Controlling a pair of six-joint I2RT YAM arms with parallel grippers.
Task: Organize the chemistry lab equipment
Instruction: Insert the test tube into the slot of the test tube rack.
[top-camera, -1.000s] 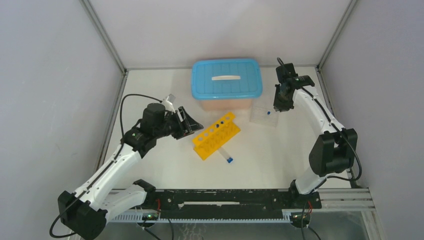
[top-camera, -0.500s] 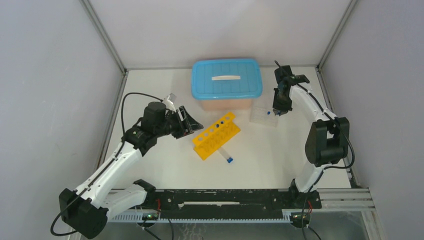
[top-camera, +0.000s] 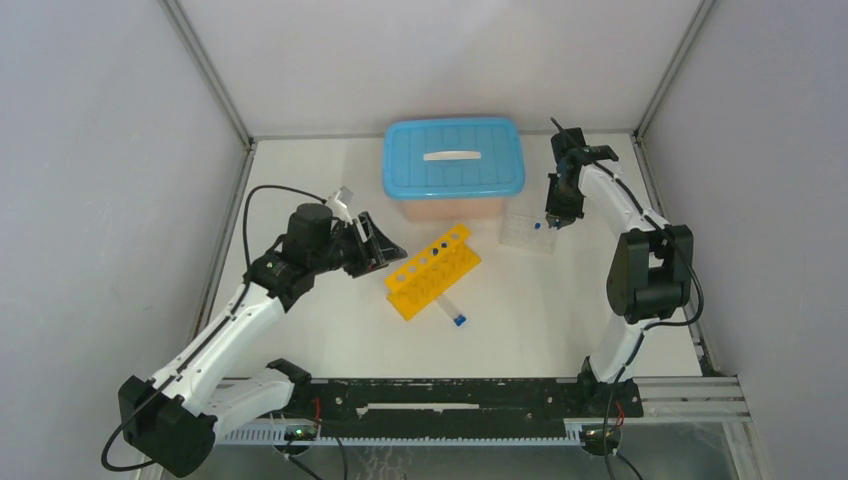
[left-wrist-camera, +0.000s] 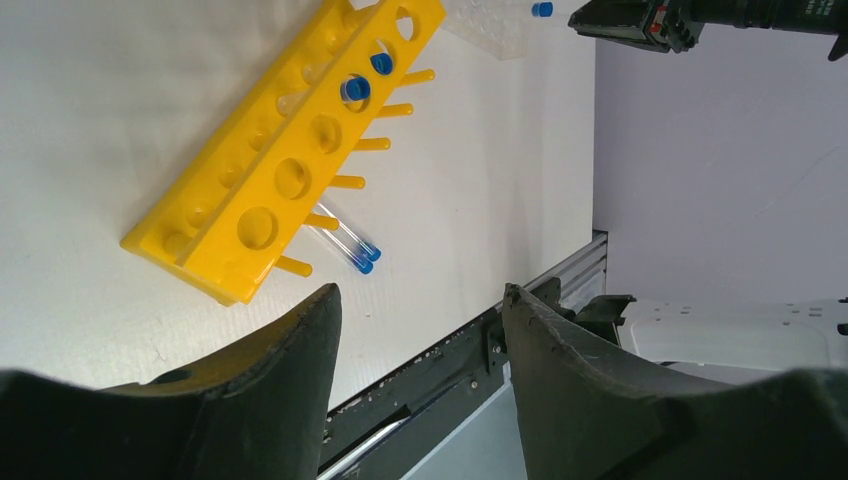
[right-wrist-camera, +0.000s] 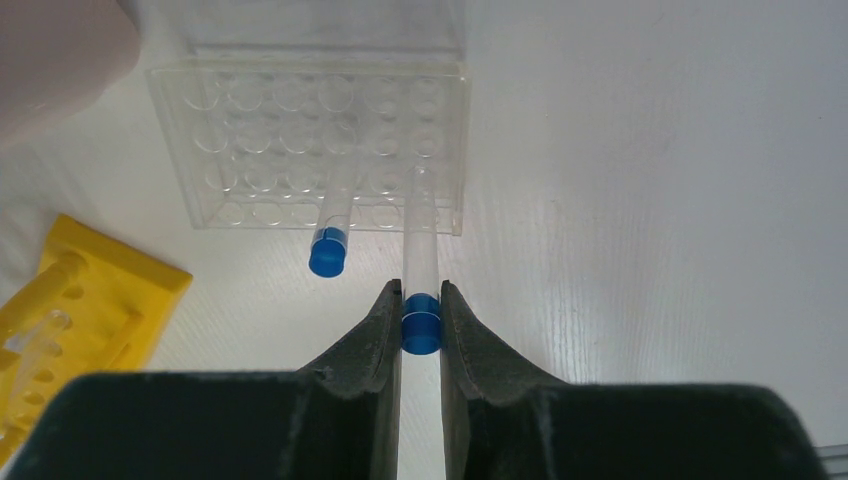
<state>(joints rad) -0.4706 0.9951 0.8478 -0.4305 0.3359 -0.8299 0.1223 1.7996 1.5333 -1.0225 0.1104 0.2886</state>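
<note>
My right tool (right-wrist-camera: 421, 318) is clenched on a blue-capped tube (right-wrist-camera: 420, 230) standing in the clear tray (right-wrist-camera: 250, 100) (a second tube (right-wrist-camera: 331, 235) leans beside it). The tray sits at 2 o'clock from the yellow rack (top-camera: 432, 271). My left tool (left-wrist-camera: 420, 300) is spread wide, gripping nothing, at the rack's 10 o'clock

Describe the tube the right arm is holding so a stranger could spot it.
By the blue-lidded box's front right corner sits a clear tray. Two blue-capped tubes point into it; the tube you want has its cap pinched in the right gripper's jaws, while its neighbour is untouched.
</note>
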